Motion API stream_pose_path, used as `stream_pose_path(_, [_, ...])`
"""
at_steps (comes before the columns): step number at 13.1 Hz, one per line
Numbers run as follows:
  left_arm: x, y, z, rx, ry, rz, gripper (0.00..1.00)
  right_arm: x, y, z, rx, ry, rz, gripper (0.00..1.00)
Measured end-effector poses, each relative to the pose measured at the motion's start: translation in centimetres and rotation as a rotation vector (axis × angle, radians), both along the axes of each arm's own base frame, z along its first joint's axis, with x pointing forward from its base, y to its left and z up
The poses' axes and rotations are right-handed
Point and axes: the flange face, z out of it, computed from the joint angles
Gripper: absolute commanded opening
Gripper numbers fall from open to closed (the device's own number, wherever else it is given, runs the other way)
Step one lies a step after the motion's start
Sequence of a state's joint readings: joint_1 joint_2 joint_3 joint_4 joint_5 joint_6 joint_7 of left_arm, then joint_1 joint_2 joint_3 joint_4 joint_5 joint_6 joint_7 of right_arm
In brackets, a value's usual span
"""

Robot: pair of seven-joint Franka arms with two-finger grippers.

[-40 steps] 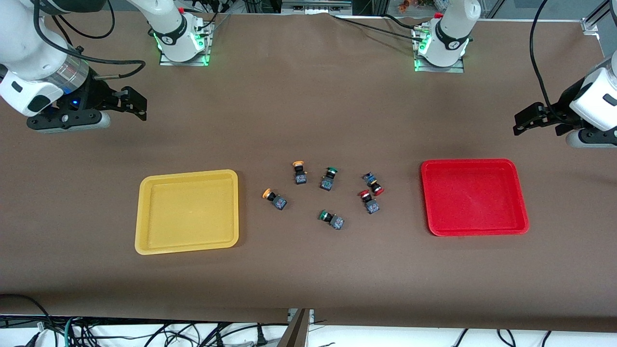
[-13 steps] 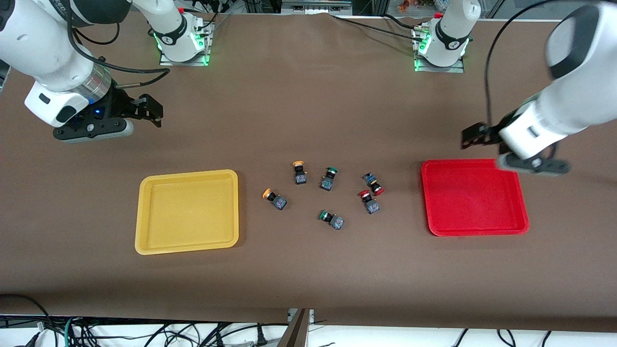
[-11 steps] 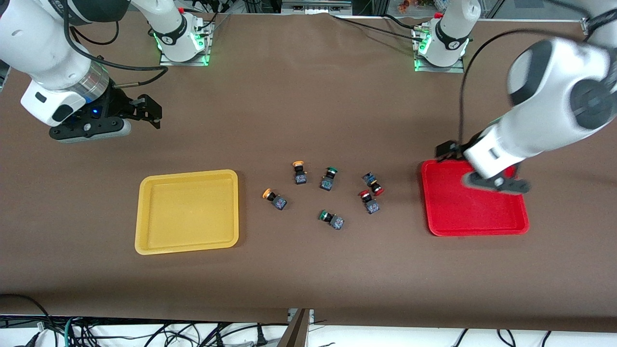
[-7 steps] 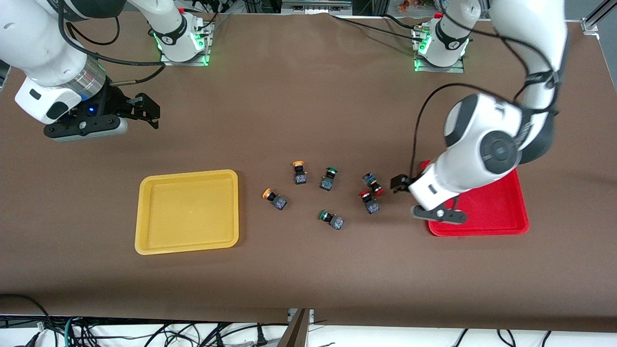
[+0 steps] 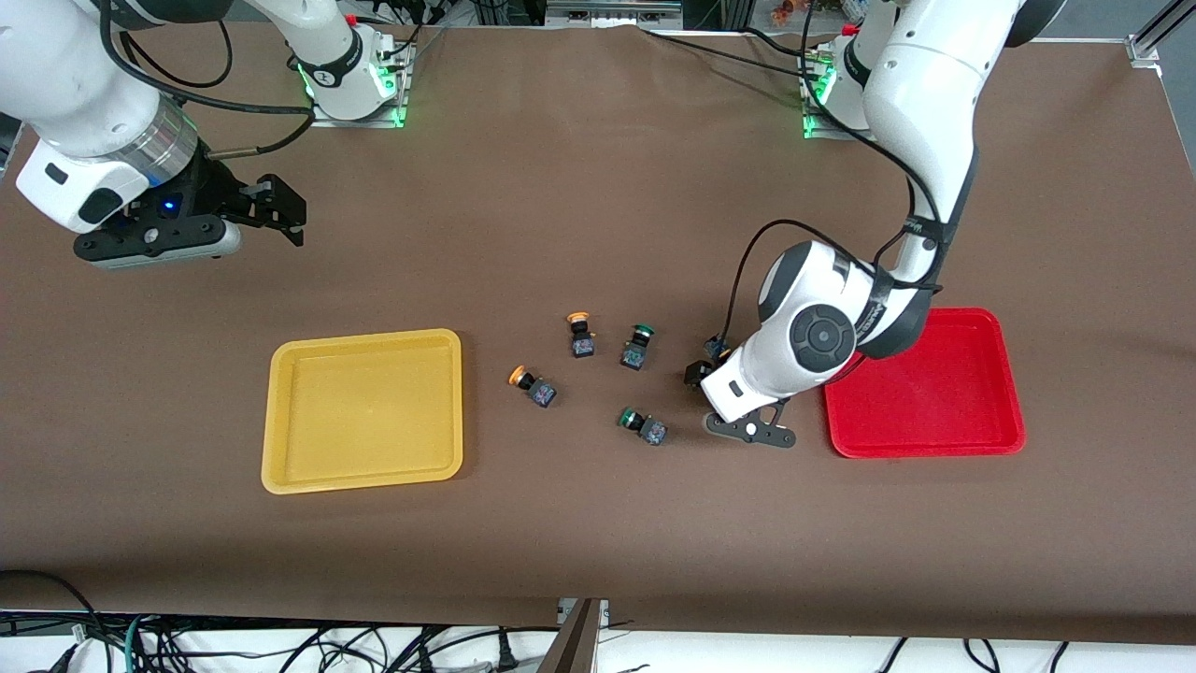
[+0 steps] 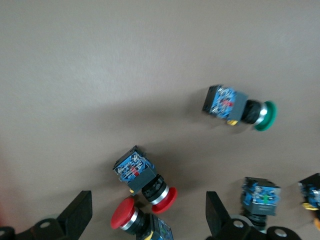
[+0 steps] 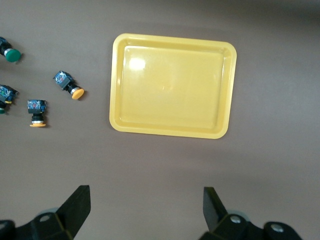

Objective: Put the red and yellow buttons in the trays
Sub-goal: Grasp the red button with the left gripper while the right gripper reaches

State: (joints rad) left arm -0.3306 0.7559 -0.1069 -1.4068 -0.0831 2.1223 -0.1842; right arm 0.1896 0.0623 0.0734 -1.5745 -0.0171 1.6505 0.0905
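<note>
I have the left gripper (image 6: 145, 220) spread wide and empty over the two red-capped buttons (image 6: 150, 200) beside the red tray (image 5: 990, 393), ready to descend; the right gripper (image 7: 145, 212), open, waits near the yellow tray (image 7: 172, 85).

The worktop (image 5: 598, 523) has a matt brown cover, kinda cloth-like and smooth. Yellow tray (image 7: 172, 85) looks like glossy plastic with a bright glare spot, and the red tray (image 5: 934, 393) is plastic too, faintly ribbed inside. Red buttons (image 6: 150, 200) have shiny smooth caps. Arm shells (image 5: 822, 346) are glossy white.
</note>
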Motion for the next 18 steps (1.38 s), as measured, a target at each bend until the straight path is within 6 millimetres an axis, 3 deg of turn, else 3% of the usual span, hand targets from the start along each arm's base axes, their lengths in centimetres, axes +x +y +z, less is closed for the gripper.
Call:
stream_pose_path(5, [-0.1, 0.3, -5.0, 0.039, -0.043, -0.008, 1.00, -0.6, 1.2, -0.1, -0.005, 0.020, 0.023, 1.00])
stream_pose_path(6, [-0.5, -0.1, -5.9, 0.044, -0.037, -0.010, 0.85, -0.7, 1.4, 0.0, -0.005, 0.022, 0.027, 1.00])
stream_pose_path(8, [-1.4, -1.5, -6.8, 0.048, -0.030, -0.024, 0.42, -0.7, 1.4, 0.0, -0.005, 0.022, 0.027, 1.00])
stream_pose_path(9, [-1.7, -2.0, -6.8, 0.051, -0.031, -0.030, 0.32, -0.7, 1.4, 0.1, -0.005, 0.022, 0.027, 1.00])
stream_pose_path(12, [-2.1, -2.4, -7.0, 0.058, -0.022, -0.040, 0.22, -0.7, 1.4, 0.1, -0.005, 0.021, 0.027, 1.00])
stream_pose_path(15, [-1.8, -1.5, -6.3, 0.077, 0.001, -0.033, 0.22, -0.6, 1.3, 0.7, -0.001, 0.008, 0.021, 1.00])
stream_pose_path(16, [-1.2, -0.8, -5.0, 0.083, 0.005, -0.023, 0.23, -0.5, 1.2, 1.0, 0.000, 0.001, 0.019, 1.00])
stream_pose_path(18, [0.7, 2.3, 0.0, 0.099, 0.021, 0.012, 0.25, -0.5, 1.1, 1.9, 0.005, -0.014, 0.015, 1.00])
